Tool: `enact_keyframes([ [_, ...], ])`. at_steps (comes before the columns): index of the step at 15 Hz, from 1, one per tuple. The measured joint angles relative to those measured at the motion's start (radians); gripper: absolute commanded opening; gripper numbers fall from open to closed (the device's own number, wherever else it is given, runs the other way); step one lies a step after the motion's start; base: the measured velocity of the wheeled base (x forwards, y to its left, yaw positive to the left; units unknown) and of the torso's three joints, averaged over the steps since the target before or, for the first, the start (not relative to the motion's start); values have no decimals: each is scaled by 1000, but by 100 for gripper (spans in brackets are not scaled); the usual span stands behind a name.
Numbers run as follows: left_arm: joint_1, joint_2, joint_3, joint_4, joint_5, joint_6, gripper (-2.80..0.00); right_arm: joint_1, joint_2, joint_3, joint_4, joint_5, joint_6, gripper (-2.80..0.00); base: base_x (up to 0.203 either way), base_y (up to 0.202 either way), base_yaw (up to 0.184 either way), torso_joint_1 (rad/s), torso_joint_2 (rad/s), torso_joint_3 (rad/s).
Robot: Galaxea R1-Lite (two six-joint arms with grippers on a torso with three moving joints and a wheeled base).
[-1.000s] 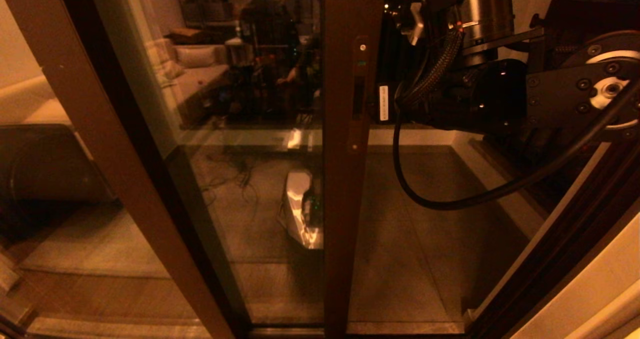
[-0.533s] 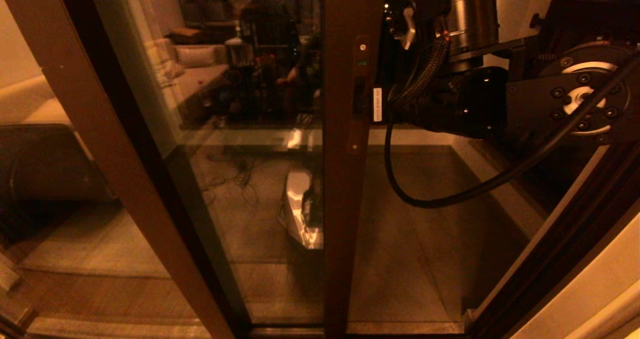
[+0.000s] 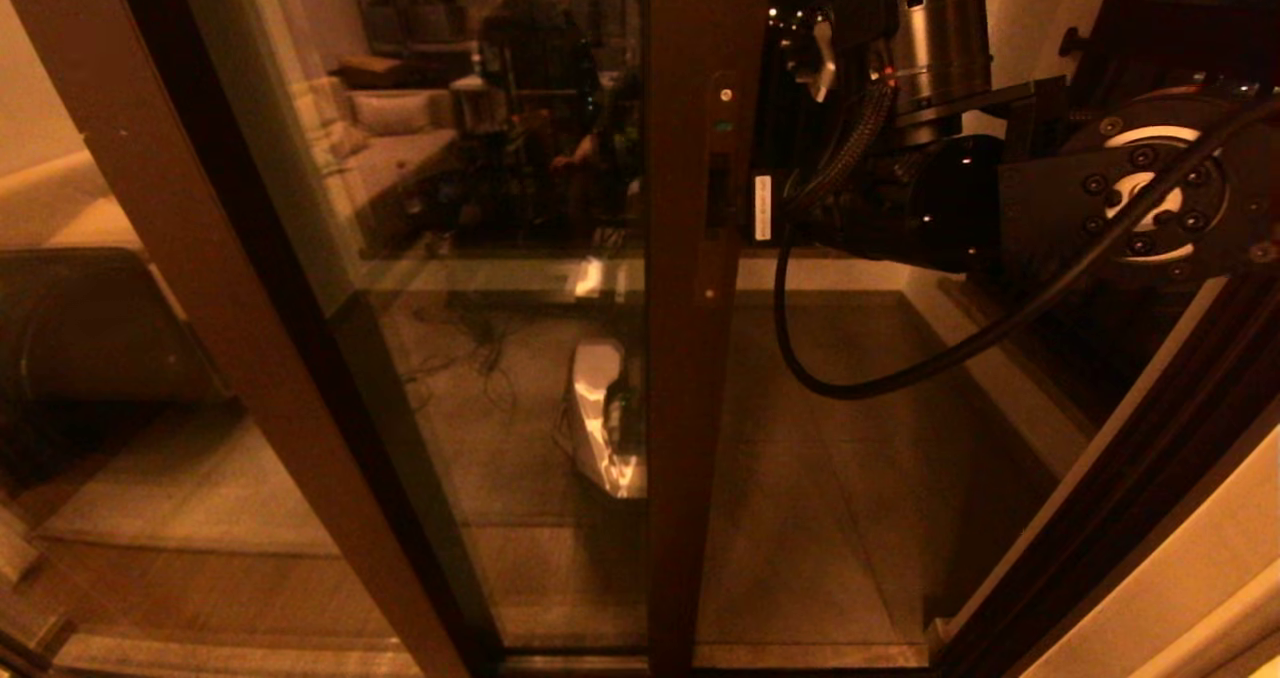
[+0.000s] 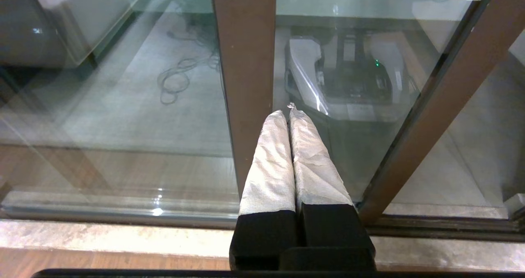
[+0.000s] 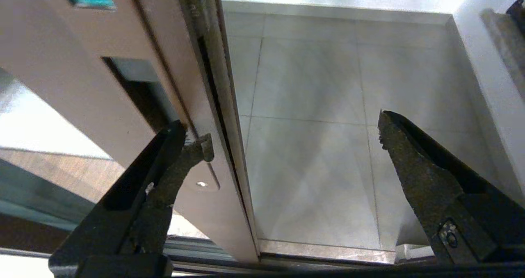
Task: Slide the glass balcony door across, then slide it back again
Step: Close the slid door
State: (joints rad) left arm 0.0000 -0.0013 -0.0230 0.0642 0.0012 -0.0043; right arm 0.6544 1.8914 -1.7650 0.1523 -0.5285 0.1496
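Dim tiled balcony behind glass, sofa reflected upper left. Left gripper (image 4: pixel 289 114) pressed together, parked low by the frame. Door (image 3: pixel 700 358) rail stands centre frame, opening to its right. Right gripper (image 5: pixel 283 142), upper right in head view, spread wide, has crept leftward; one finger (image 5: pixel 180 155) now touches the rail by the handle slot (image 3: pixel 716 190), so a push looks near.

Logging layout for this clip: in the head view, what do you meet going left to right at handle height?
Narrower brown-framed pane's rail → reflective glass → glass balcony door's handle rail → handle slot → right arm.
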Motion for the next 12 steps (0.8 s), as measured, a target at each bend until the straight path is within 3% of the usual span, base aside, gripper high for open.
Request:
enact_keyframes([
  [12, 0, 0, 0, 0, 0, 0, -280, -22, -24, 31, 1, 2, 12, 0, 0, 0, 0, 0, 0, 0],
])
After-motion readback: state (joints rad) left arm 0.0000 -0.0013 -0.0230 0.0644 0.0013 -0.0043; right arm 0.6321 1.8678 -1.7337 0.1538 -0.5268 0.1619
